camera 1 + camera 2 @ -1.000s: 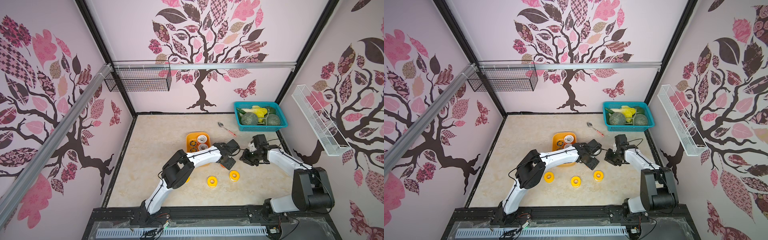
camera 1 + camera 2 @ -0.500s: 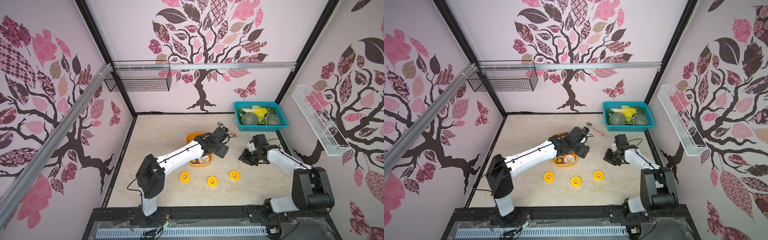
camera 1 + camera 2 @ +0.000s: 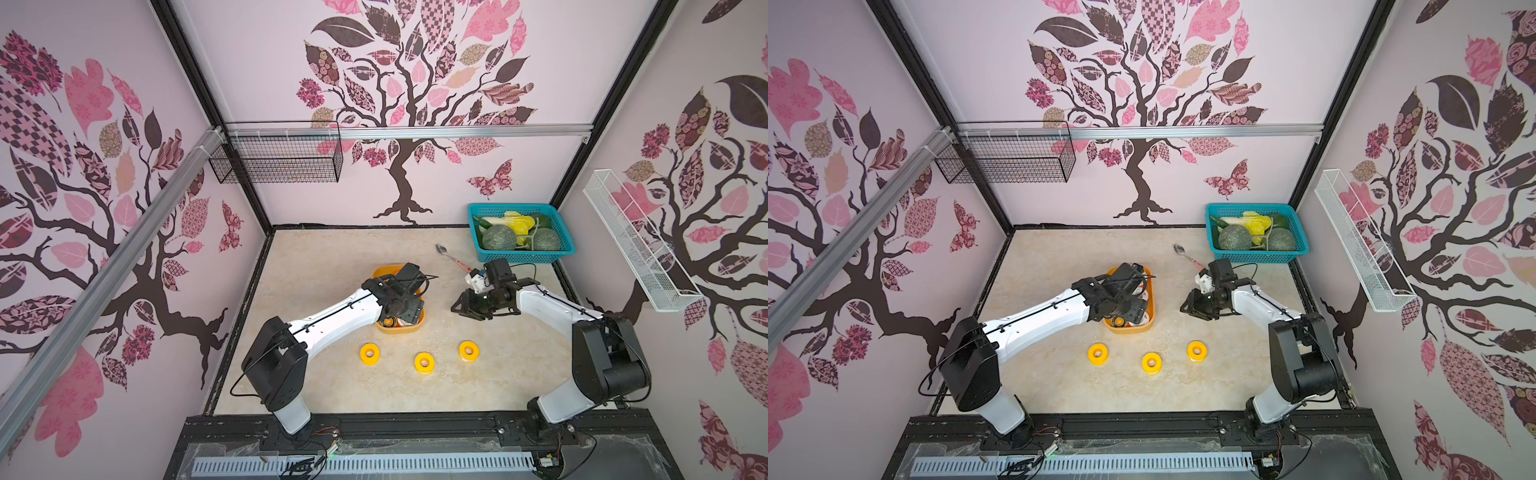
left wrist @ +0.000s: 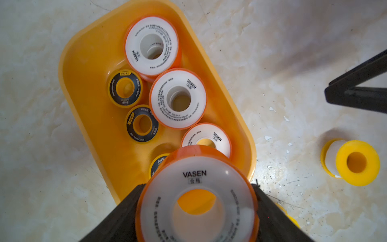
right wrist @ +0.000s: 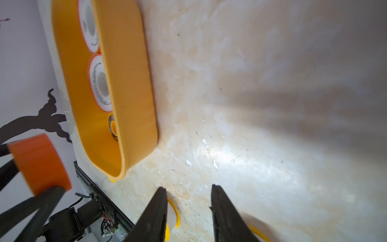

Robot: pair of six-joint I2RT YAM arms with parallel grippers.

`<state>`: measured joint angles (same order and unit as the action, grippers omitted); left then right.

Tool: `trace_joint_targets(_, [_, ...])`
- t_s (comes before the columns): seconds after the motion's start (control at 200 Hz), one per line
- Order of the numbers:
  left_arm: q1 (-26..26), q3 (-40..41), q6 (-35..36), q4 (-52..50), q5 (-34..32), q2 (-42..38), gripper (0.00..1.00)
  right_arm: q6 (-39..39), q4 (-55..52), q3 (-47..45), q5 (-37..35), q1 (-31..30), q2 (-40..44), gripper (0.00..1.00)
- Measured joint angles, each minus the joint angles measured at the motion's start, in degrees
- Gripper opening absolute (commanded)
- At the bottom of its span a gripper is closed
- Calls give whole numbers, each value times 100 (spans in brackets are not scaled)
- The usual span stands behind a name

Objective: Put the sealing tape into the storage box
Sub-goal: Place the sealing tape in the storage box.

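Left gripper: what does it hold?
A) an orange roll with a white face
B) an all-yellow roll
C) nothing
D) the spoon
A: in the left wrist view the left gripper grips the orange roll with a white face over the storage box.

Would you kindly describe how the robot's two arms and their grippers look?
The left arm and right arm have white tubular links, black joints and thin black cables alongside. The left gripper and right gripper end in tapered black fingers.
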<state>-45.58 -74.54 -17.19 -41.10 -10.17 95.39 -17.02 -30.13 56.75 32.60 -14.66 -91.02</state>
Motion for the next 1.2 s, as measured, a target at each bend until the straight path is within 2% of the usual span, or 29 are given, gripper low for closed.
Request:
trace_joint_targets(0.465, [289, 50, -229, 199, 527, 326, 76, 13, 251, 828, 704, -800, -960, 32])
trace_joint_targets(0.97, [286, -144, -232, 186, 535, 721, 76, -76, 275, 1054, 721, -938, -1364, 25])
trace_joint_targets(1.201, [286, -160, -232, 184, 560, 914, 77, -96, 278, 1093, 721, -992, -1366, 25])
